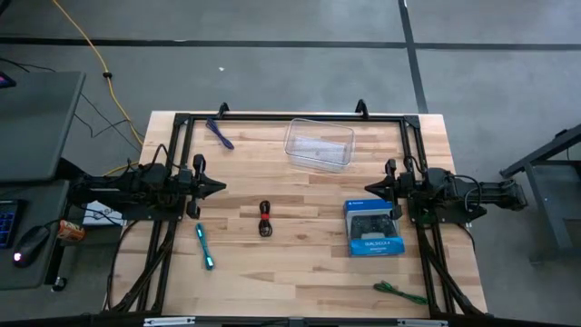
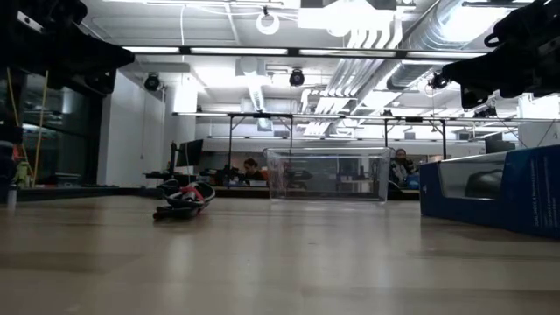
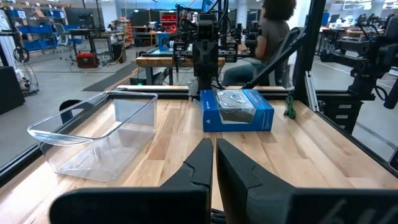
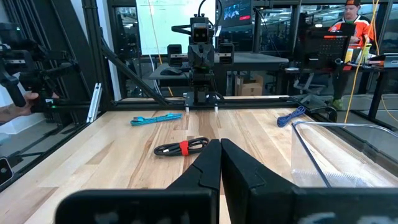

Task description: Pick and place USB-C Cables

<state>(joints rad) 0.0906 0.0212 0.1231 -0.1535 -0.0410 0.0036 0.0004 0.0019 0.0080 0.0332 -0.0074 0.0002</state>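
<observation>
Overhead camera looks straight down, taking in the whole desk and both arms, left arm at picture-left. The low camera sits right at desk-top height, looking level across the boards into the room beyond, close to the surface. Each wrist camera peers forward over its own dark fingers, across the desk toward the opposite arm. The clear tub turns up in all four views; the blue box shows from above, low and on the left wrist; the black-and-red cable from above, low and right wrist.
</observation>
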